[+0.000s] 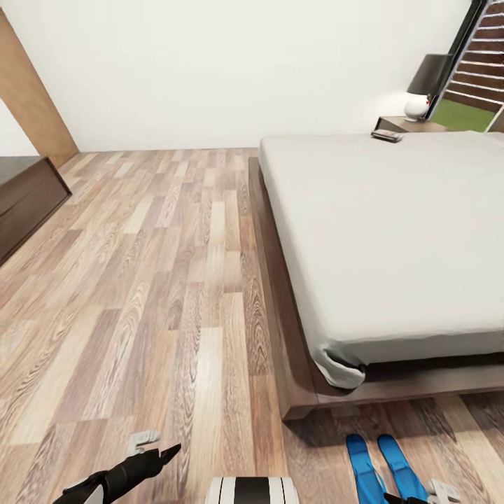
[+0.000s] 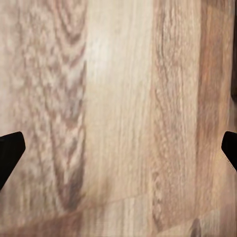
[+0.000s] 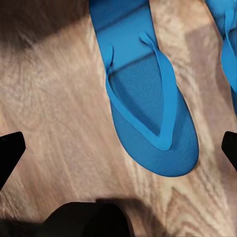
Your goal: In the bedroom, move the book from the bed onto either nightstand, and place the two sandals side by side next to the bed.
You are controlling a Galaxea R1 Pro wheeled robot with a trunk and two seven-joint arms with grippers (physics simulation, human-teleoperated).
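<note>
Matt blue textured sandals (image 3: 148,113) lie on grained wooden floor (image 1: 140,280).

So the bed (image 1: 378,238) takes up the right side, with the book (image 1: 386,136) lying at its far edge, just in front of the nightstand (image 1: 409,125) (lamp (image 1: 425,84) on top). Both blue sandals (image 1: 383,467) lie side by side on the wood floor (image 1: 140,280) near the bed's foot.
</note>
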